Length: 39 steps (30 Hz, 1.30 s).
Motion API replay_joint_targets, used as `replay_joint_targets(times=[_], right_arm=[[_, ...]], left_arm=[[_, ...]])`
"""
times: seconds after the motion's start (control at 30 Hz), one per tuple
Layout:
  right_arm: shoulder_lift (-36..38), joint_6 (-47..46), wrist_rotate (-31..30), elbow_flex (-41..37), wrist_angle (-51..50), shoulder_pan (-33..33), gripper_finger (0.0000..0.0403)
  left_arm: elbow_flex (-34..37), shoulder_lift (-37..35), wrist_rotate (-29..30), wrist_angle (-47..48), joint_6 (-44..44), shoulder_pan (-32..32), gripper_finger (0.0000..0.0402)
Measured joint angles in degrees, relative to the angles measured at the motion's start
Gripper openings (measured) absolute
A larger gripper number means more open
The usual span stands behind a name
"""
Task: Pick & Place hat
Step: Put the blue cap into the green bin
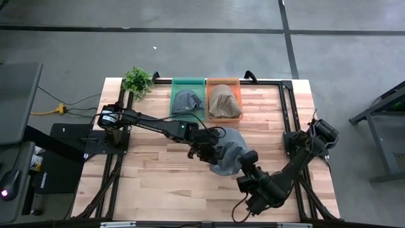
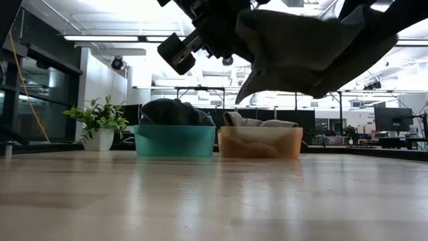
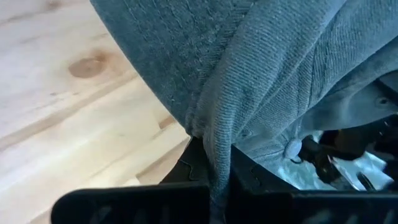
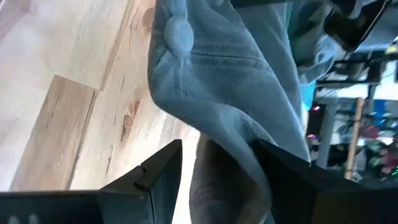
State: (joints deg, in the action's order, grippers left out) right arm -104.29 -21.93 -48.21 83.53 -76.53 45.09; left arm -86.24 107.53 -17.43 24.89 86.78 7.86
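A grey-blue hat (image 1: 229, 152) hangs in the air over the middle of the table, clear of the wood in the low view (image 2: 314, 53). My left gripper (image 1: 212, 151) is shut on it from the left side. My right gripper (image 1: 248, 161) comes up from the near right. Its fingers stand open, one on each side of a hanging part of the hat (image 4: 217, 124). My left gripper pinches a fold of the hat's cloth (image 3: 214, 143) between its two fingers (image 3: 186, 171), slanting down from the table's left. The hat is lifted clear of the table and sags slack beyond and below the fingers. My right gripper has the hat's cloth running down between its spread fingers. The cloth lies against one finger (image 4: 280, 174); I cannot tell whether the other finger (image 4: 161, 168) touches it.
At the far edge stand a teal bin (image 1: 188, 98) holding a dark grey hat and an orange bin (image 1: 224, 100) holding a tan hat. A small potted plant (image 1: 138, 81) sits at the far left corner. Bare wood lies under the hat and toward the near edge.
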Motion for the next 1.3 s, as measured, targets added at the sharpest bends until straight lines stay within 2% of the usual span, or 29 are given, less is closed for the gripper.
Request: replay_joint_targets(times=[0.3, 0.87, 1.3], right_arm=[[0.0, 0.2, -2.1, 0.0, -4.9, 0.4, 0.0195], [0.0, 4.5, -10.9, 0.0, -8.8, 0.4, 0.0195], [0.0, 2.4, -12.4, 0.0, -13.4, 1.9, 0.0195]], left_arm=[[0.0, 0.0, -1.4, -2.5, 0.0, 0.0, 0.0], [0.0, 0.0, -1.8, -4.3, 0.3, 0.0, 0.0], [0.0, 0.0, -2.8, -4.2, 0.5, -0.8, 0.0]])
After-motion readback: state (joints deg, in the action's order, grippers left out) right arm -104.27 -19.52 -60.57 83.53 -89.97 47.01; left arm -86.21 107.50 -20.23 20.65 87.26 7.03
